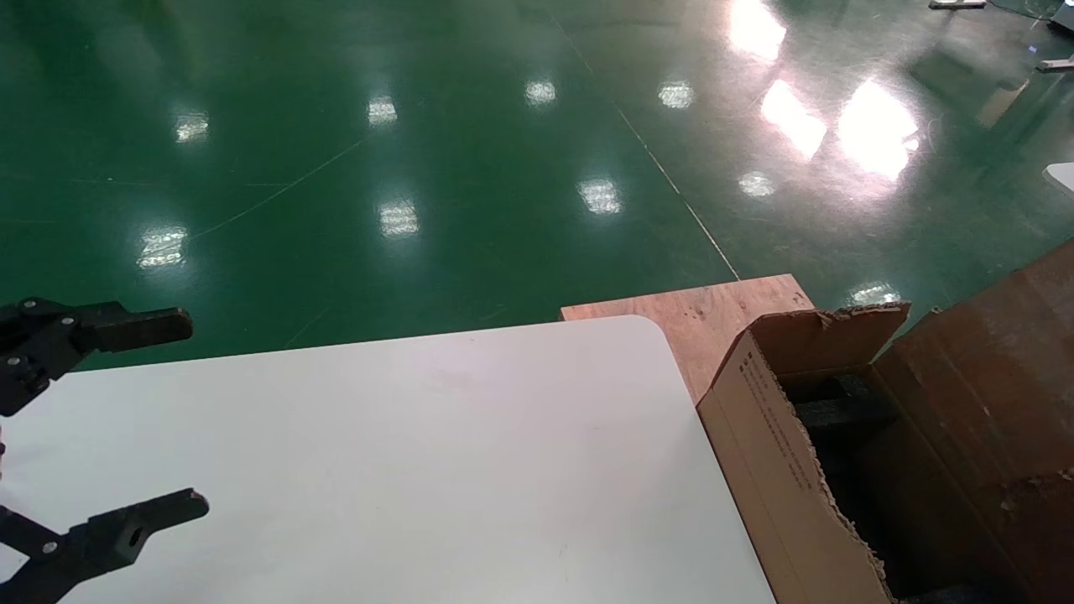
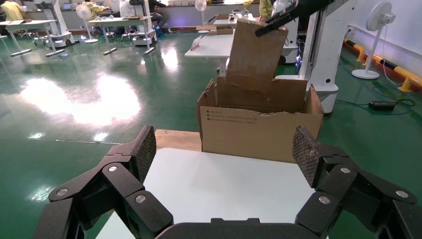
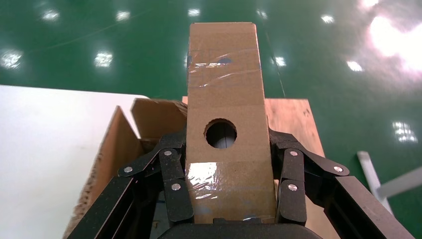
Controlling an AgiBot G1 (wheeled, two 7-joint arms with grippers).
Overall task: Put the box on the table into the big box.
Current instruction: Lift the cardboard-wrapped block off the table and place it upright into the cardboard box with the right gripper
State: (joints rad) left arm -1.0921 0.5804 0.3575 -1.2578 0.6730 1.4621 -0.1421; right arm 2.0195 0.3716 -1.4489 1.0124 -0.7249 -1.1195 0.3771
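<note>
The right wrist view shows my right gripper shut on the box, a small brown taped box with a round hole, its fingers pressing both narrow sides. In the left wrist view the box hangs tilted from that gripper above the big box, its lower end within the torn flaps. The big box stands off the table's right edge, with black foam inside. My left gripper is open and empty over the left of the white table.
A brown plywood board lies under the big box beyond the table's far right corner. Shiny green floor surrounds the table. Other tables, fans and a white robot stand are far behind the big box.
</note>
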